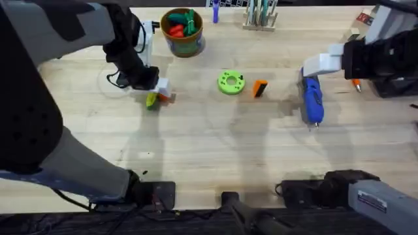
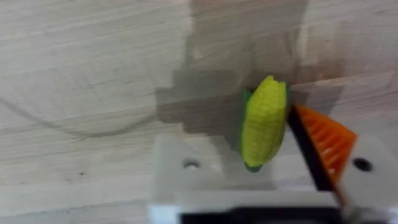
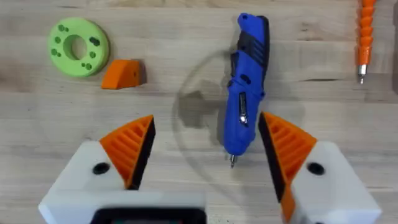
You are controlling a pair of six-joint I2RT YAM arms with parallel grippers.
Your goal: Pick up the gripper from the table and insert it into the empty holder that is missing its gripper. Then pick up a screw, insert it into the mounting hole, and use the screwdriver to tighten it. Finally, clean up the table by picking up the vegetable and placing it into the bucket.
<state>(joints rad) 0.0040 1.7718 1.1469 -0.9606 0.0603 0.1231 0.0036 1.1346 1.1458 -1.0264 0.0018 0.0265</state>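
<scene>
Pale wood forms the table [image 1: 215, 150] on which every part lies. Landmark: the green disc [image 1: 230, 82], near the table's middle. The gripper [image 1: 260, 88], a small orange block, lies loose on the wood just beside the disc, on the side toward the right arm; it sits in no holder, so step 1 appears undone. The screwdriver [image 1: 312, 101] lies flat farther out on that same side, and the right gripper [image 3: 205, 152] hangs over it with jaws spread wide, one pad on each side of the blue body, not yet closed on it. A slim orange tool [image 3: 365, 34] lies beyond. No screw can be made out.

On the disc's opposite side, the left gripper [image 1: 159, 93] is down at the vegetable [image 2: 264, 121], a yellow ear with green husk. One orange pad [image 2: 323, 140] lies against it; whether the jaws are closed on it cannot be told. The bucket [image 1: 182, 31], behind the disc, already holds red and green toys. By this evidence, all 3 stages remain, with the clean-up stage seemingly the one in hand.
</scene>
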